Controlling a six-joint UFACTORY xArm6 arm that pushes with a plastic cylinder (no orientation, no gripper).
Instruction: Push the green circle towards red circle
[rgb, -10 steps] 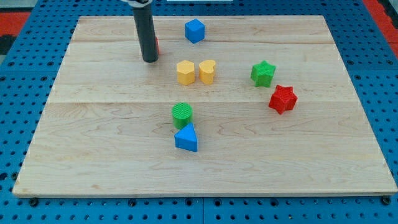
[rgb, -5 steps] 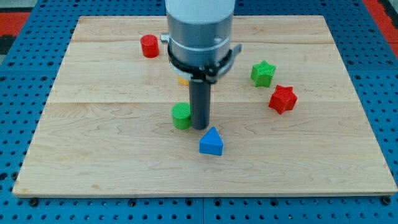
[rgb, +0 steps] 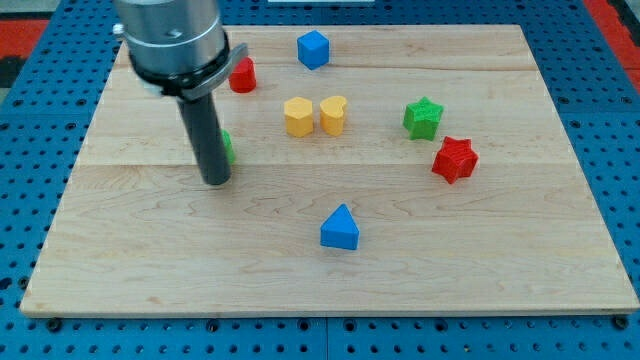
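In the camera view, you are looking down at a pale wooden worktop (rgb: 500, 250) sitting on a blue pegboard surround (rgb: 610, 150). Your arm is carrying no gripper at all, only a straight dark rod, so there is nothing to read as wide, narrow or holding. My tip (rgb: 216, 183) is resting on the wood in the view's left half, and the green circle (rgb: 227, 147) is sitting right behind the rod, toward the view's top and slightly right of the tip; only a thin green sliver is peeking out at the rod's right edge, so you cannot tell whether the rod is touching it. The red circle (rgb: 242, 74) is lying farther toward the view's top, a little right of the green one, partly hidden by the grey collar of the arm. You are seeing the blue hexagon-like block (rgb: 313, 49) near the top edge, and the two yellow blocks (rgb: 297, 116) (rgb: 333, 115) standing side by side, just beside each other, near the centre; the right one is looking heart-shaped. The green star (rgb: 423, 118) and the red star (rgb: 455, 158) are sitting close together on the view's right, and the blue triangle (rgb: 340, 228) is lying alone below the centre, well apart from the tip.
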